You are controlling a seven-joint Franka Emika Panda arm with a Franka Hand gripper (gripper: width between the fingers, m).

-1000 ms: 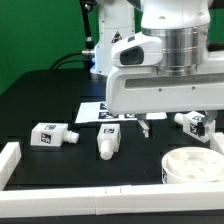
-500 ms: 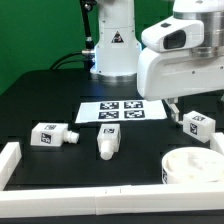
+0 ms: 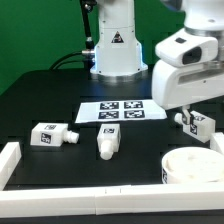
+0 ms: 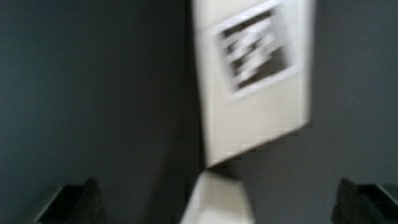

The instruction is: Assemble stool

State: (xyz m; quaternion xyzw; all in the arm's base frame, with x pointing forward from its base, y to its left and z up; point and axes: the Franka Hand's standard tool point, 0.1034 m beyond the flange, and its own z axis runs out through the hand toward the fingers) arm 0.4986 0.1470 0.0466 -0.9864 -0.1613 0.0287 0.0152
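Note:
The round white seat disc (image 3: 192,166) lies at the front on the exterior view's right. Three white tagged legs lie on the black table: one on the exterior view's left (image 3: 52,134), one in the middle (image 3: 108,142), one on the exterior view's right (image 3: 201,124). My gripper (image 3: 186,116) hangs just above that right leg, one finger showing below the hand. In the wrist view the gripper (image 4: 222,206) is open, with the dark fingertips (image 4: 75,204) wide apart. A tagged leg (image 4: 254,80) lies below between them, blurred and not held.
The marker board (image 3: 122,110) lies flat in the middle of the table in front of the robot base (image 3: 112,50). White border rails run along the front (image 3: 90,196) and the exterior view's left (image 3: 8,160) edges.
The arm has moved toward the exterior view's right, from beside the marker board to above the right leg. The parts on the table have not moved.

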